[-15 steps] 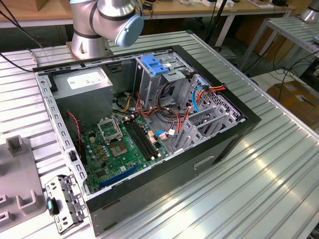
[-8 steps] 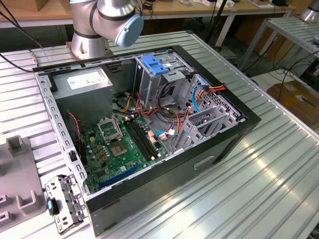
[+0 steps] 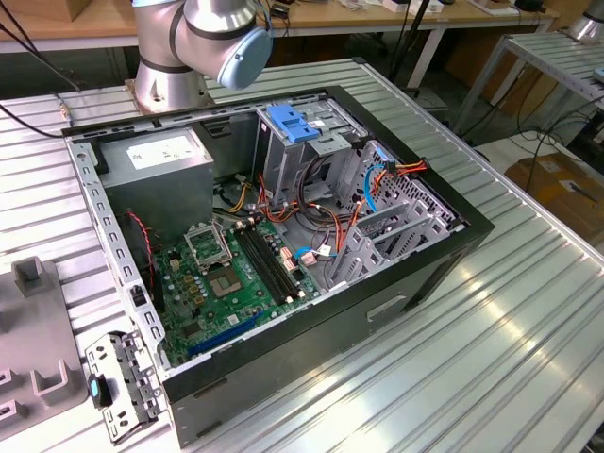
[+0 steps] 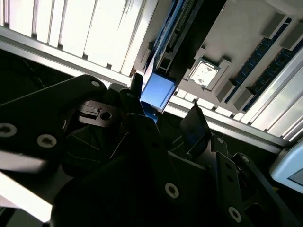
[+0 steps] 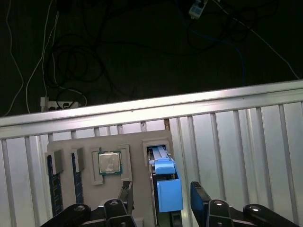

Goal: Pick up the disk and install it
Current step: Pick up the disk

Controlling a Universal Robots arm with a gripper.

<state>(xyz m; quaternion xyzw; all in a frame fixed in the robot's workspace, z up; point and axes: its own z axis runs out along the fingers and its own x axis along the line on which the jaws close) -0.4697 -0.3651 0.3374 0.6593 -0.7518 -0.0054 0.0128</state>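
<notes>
Ribbed metal table (image 3: 510, 349), wooden workbench (image 3: 321, 17) behind — cables (image 5: 71, 61) on dark floor (image 5: 142, 47).

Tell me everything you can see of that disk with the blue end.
The disk shows mostly edge-on: a thin dark body with pale rails, capped by a blue plastic handle. It stands on edge in a slot of the grey holder, which lies on the ribbed table, and a square chip sits beside it. The open gripper straddles the handle, with a gap on each side in the first wrist view. One of the disk's flat faces shows at a slant in the second wrist view.

Disk (image 5: 168, 191) — one end cropped at the edge
</notes>
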